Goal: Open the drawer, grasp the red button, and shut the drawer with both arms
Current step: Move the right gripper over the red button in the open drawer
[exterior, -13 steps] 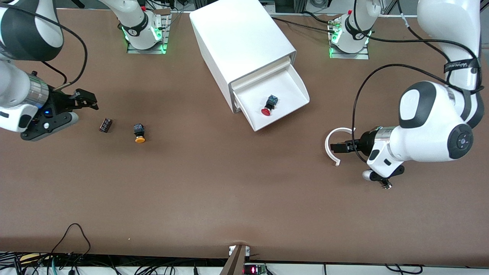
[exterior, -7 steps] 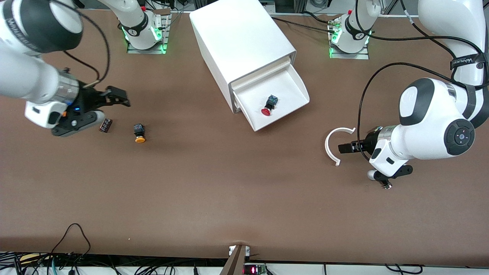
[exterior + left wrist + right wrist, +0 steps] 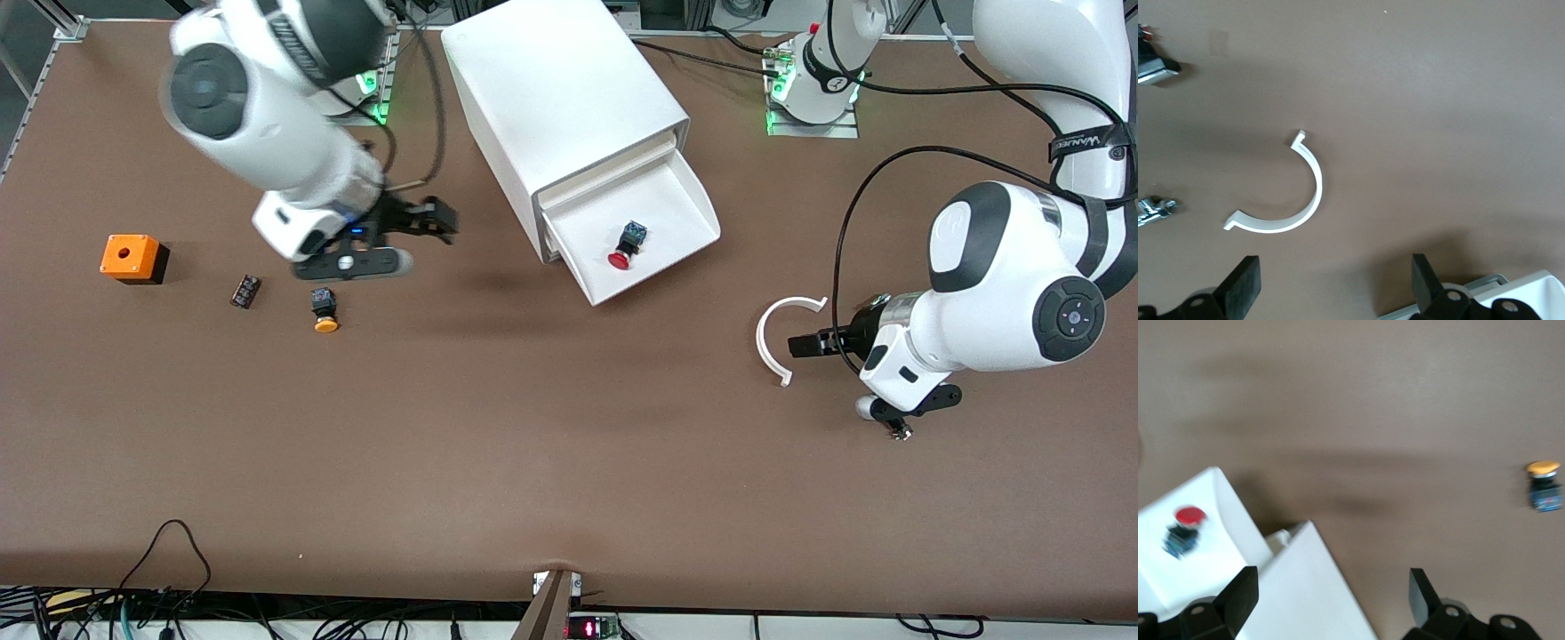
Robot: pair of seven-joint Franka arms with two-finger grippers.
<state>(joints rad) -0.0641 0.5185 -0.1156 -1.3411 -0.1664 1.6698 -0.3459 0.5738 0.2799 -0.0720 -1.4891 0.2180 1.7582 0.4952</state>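
Presently: drawer [image 3: 662, 227] pulled out of cabinet [image 3: 560, 107] near the counter's robot-side edge; button [image 3: 625, 244] on its floor, red cap toward the camera-side edge. Right pincer [image 3: 436, 222], spread wide, empty, hangs closest, beside the cabinet. Left pincer [image 3: 794, 345], spread, waits by a white arc [image 3: 772, 342].

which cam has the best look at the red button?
Front view: the red button lies sharp and unblocked in the open drawer, cap toward the front camera. The right wrist view shows it blurred at the frame's edge. The left wrist view does not show it.
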